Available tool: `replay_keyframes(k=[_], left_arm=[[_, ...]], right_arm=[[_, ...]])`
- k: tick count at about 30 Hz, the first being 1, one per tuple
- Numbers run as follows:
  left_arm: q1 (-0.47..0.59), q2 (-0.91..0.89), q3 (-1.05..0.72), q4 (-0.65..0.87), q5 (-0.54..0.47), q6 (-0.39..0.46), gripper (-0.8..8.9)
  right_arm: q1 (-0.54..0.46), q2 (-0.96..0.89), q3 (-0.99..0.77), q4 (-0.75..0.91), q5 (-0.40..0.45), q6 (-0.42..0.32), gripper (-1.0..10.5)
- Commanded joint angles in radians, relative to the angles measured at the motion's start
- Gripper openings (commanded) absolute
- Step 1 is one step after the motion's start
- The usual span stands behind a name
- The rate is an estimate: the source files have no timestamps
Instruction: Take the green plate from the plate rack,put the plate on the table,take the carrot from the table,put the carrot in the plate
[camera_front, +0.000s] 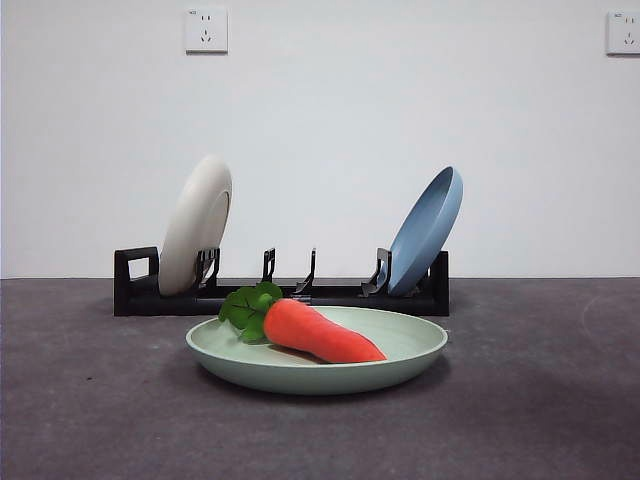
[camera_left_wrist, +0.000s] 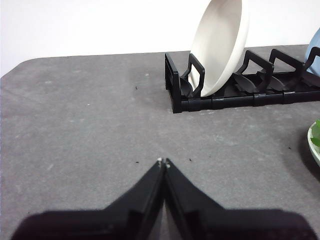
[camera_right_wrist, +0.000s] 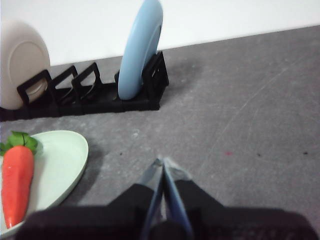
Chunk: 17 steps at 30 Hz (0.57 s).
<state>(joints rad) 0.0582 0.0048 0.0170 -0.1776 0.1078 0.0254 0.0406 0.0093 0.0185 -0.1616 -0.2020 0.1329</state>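
— Two hands to account for, and we see both pinched fully closed on nothing. Our left hand (camera_left_wrist: 163, 162) hangs over bare surface (camera_left_wrist: 90, 145), well apart from the rack's looped end.

— Agreed. Our right hand (camera_right_wrist: 163, 162) has its jaws pressed together too, empty, over the surface beside the green plate (camera_right_wrist: 62, 160), not touching it.

— We find that plate lying flat on the surface, just in front of the plate rack (camera_front: 330, 293). The carrot (camera_front: 318, 331) lies inside it, leaves toward the rack's looped end and tip toward the other end.

— On the rack we count two plates upright and tilted: a cream-white plate (camera_front: 195, 224) next to the square loop, a blue plate (camera_front: 427, 230) at the opposite end. The prongs between them hold nothing.
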Motion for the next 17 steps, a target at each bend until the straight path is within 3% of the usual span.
replay_keyframes(k=[1, 5, 17], left_arm=[[0.003, -0.003, -0.013, 0.005, -0.001, -0.003, -0.03], [0.003, -0.003, -0.013, 0.005, -0.001, -0.003, -0.04], [0.003, -0.003, -0.013, 0.005, -0.001, -0.003, -0.03]], right_arm=[[0.002, -0.008, -0.013, -0.008, -0.001, 0.019, 0.0], [0.002, -0.008, -0.013, -0.002, -0.002, 0.071, 0.0], [0.002, -0.008, -0.013, -0.002, -0.001, 0.075, 0.0]])
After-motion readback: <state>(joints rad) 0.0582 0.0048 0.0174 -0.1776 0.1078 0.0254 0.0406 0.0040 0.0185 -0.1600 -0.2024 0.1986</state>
